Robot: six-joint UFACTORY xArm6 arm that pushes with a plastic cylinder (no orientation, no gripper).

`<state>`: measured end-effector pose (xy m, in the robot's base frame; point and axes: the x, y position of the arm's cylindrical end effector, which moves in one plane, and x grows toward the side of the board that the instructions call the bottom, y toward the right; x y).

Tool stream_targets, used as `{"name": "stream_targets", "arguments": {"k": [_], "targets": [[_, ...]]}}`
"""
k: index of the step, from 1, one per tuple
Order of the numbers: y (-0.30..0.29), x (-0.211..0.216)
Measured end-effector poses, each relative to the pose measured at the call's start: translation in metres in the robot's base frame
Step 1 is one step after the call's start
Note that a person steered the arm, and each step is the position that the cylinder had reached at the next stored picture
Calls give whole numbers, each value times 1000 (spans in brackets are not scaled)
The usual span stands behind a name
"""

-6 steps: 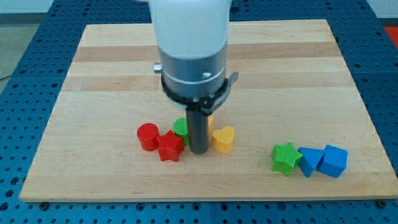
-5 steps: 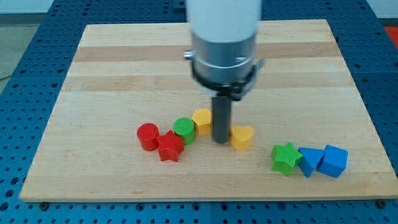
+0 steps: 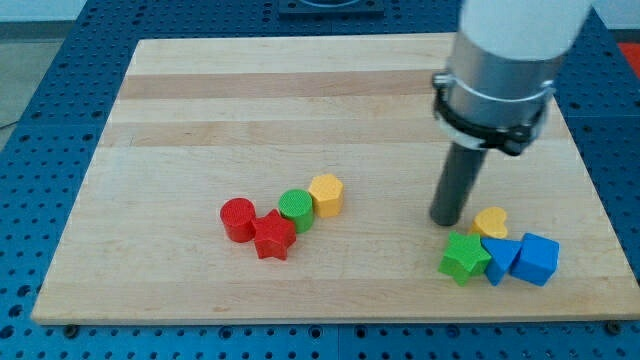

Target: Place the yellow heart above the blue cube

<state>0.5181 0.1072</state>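
The yellow heart (image 3: 491,221) lies at the view's lower right, touching the top of the blue triangular block (image 3: 500,259) and just up-left of the blue cube (image 3: 539,258). My tip (image 3: 446,220) rests on the board just left of the yellow heart, above the green star (image 3: 463,256). The rod rises from it to the arm's grey and white body at the view's top right.
A red cylinder (image 3: 238,219), a red star (image 3: 274,236), a green cylinder (image 3: 296,209) and a yellow hexagonal block (image 3: 326,194) cluster left of centre. The wooden board (image 3: 200,120) sits on a blue perforated table.
My tip has swept to the view's right, pushing the yellow heart from beside the left cluster to the blue blocks. The green star has shifted slightly.
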Motion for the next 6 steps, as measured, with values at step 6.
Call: {"name": "stream_targets", "arguments": {"k": [6], "targets": [[32,14]]}}
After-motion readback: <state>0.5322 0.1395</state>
